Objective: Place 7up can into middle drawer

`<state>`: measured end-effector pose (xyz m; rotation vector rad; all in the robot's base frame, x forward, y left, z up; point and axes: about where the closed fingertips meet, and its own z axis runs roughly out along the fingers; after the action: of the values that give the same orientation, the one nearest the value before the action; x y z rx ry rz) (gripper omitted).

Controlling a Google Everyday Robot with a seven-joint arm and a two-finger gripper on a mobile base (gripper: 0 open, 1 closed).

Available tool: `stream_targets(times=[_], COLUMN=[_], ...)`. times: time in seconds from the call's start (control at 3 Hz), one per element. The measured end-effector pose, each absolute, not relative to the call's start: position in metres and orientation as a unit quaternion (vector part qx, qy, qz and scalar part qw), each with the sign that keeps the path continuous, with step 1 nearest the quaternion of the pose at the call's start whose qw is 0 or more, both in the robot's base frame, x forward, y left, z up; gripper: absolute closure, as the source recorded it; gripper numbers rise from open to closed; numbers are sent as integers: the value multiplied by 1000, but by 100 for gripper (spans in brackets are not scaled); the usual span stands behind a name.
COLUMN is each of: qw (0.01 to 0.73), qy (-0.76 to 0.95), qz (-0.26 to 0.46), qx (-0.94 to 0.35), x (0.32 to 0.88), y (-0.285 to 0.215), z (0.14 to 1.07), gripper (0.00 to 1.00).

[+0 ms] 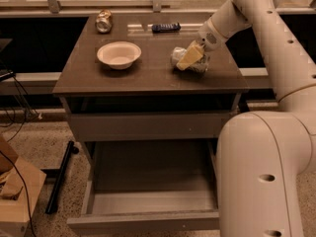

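The 7up can [176, 57], silvery and crumpled, lies on its side at the right of the table top [148, 78]. My gripper [189, 58] reaches down from the right and sits right over the can, covering its middle. The can rests on the table. The middle drawer [153, 177] is pulled open below the table top, and its grey tray holds nothing.
A white bowl [118, 54] stands left of centre on the table. A bronze-gold can [103, 21] stands at the back left and a dark flat object [165, 27] lies at the back. A closed drawer front [148, 126] sits above the open one. My arm's large body [261, 172] fills the right side.
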<state>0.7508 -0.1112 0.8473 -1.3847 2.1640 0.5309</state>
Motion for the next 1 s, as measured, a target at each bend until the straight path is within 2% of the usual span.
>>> stream_targets(times=[0.33, 1.0], qw=[257, 275], qy=[774, 719], qz=[156, 59], qx=[-558, -636], x=[730, 655], y=[-112, -115], z=[879, 943], gripper=[100, 100])
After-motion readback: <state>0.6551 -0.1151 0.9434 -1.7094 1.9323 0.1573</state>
